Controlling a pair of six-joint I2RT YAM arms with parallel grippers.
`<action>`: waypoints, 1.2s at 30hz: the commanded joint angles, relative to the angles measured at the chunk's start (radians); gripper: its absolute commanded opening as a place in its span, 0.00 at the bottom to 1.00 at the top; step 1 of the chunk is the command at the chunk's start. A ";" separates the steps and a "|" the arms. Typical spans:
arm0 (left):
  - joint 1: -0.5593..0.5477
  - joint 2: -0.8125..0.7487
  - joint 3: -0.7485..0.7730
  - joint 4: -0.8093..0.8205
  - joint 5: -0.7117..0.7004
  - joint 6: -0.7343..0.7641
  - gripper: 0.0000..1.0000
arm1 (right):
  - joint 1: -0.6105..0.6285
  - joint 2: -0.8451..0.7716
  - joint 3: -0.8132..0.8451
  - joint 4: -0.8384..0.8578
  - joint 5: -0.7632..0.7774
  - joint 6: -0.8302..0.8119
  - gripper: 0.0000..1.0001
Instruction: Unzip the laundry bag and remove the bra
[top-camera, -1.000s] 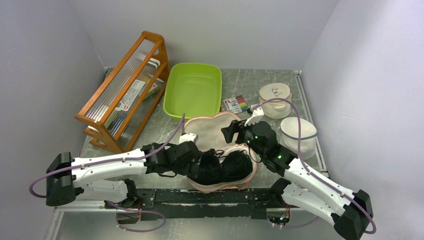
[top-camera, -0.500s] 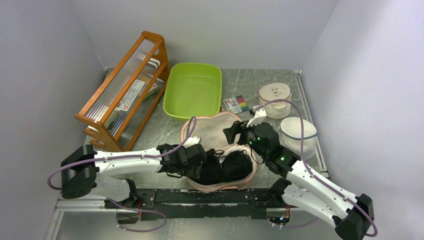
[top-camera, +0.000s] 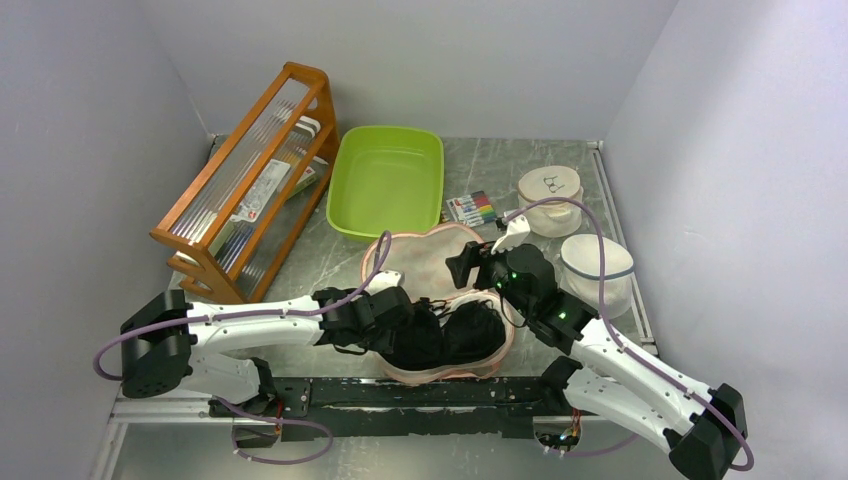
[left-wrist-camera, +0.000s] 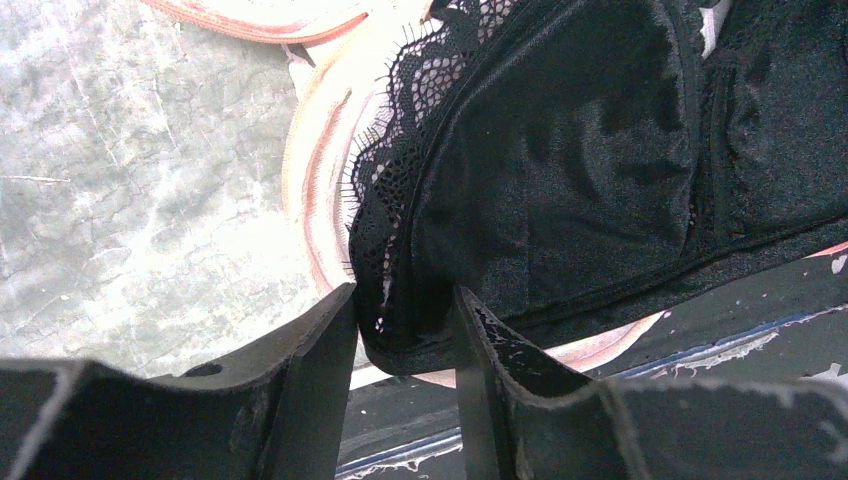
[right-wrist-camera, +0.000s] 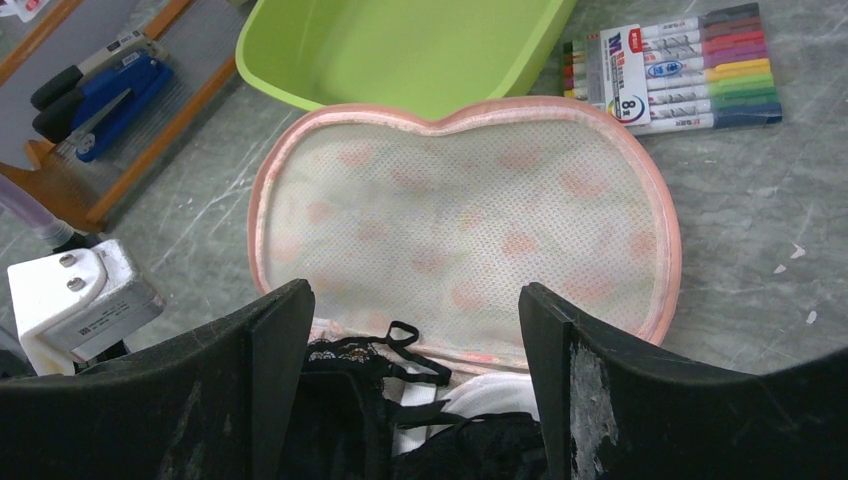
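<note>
laundry bag (top-camera: 425, 255) lies unzipped and folded open near the table's front edge, its upper half flipped back toward the green basin (top-camera: 388, 180). bra (left-wrist-camera: 560, 150) sits in the near half, across both cups.

left gripper (left-wrist-camera: 403, 300): closing around the lace edge of the bra's left cup, fingers still apart. right gripper (right-wrist-camera: 415, 300): spread wide, hovering over the bag's hinge line, touching nothing.

risks: a hold on lace alone may slip on the lift. nothing pins the bag, so it may rise with the bra if a strap snags the rim.

unclear: whether the pinch will also catch the mesh lining beneath. the strap run is mostly hidden, the zip pull isn't visible, and the right arm covers part of the bag from above.
</note>
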 joint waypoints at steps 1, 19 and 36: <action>0.001 -0.001 -0.008 0.051 0.013 0.002 0.39 | -0.005 -0.011 0.017 0.012 0.021 -0.019 0.76; 0.114 -0.280 0.228 0.178 0.108 0.172 0.07 | -0.006 -0.241 0.066 -0.065 0.114 -0.044 0.76; 0.484 -0.183 0.533 0.080 0.319 0.275 0.07 | -0.006 -0.380 0.056 -0.141 0.236 -0.057 0.76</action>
